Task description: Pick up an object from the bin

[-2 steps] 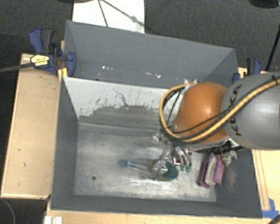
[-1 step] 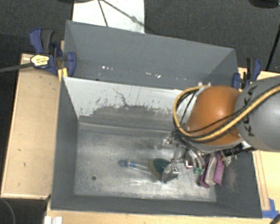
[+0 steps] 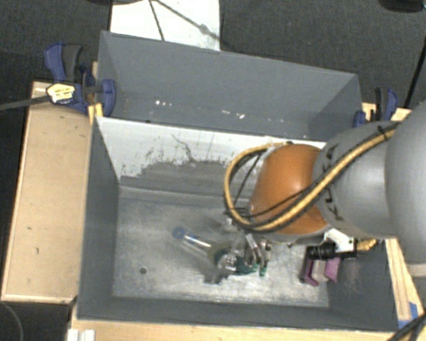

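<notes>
Remote inspection, camera view.

1. The gripper is low over the floor of the grey metal bin, about mid-floor and nearer the front wall. I cannot tell how wide the claw stands. The orange cover on the wrist and the looped yellow-and-black cables hide most of it.

2. Directly under the gripper lies a small green and dark piece, touching or just beside the gripper's tip. I cannot confirm that it is held.

3. Just to the left of it a clear tube with a blue cap lies flat, its cap end pointing away from the gripper.

4. To the right, near the right wall and partly under the arm, sits a purple block-shaped piece with a black top. It is apart from the green piece.

5. The left half of the floor is open, scuffed metal. The front wall is near the gripper, and the back and left walls are well apart from it.
</notes>
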You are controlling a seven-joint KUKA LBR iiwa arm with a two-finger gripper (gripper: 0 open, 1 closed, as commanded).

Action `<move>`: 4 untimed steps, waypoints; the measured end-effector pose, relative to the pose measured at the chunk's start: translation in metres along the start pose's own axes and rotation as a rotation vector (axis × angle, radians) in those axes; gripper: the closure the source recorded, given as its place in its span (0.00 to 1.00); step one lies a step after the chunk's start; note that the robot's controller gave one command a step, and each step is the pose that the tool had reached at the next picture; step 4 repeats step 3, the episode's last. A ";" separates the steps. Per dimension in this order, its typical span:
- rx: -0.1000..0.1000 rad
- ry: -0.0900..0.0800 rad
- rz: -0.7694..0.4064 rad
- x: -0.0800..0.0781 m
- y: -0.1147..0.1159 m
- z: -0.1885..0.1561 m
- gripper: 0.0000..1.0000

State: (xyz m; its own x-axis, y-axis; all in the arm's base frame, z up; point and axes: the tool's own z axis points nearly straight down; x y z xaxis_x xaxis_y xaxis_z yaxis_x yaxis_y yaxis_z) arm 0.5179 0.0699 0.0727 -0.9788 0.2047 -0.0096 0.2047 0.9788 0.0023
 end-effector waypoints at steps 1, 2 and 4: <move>0.000 0.003 0.004 -0.002 0.000 -0.002 0.00; -0.002 -0.004 0.009 -0.004 0.001 -0.004 1.00; 0.000 0.005 0.015 -0.006 0.001 -0.038 1.00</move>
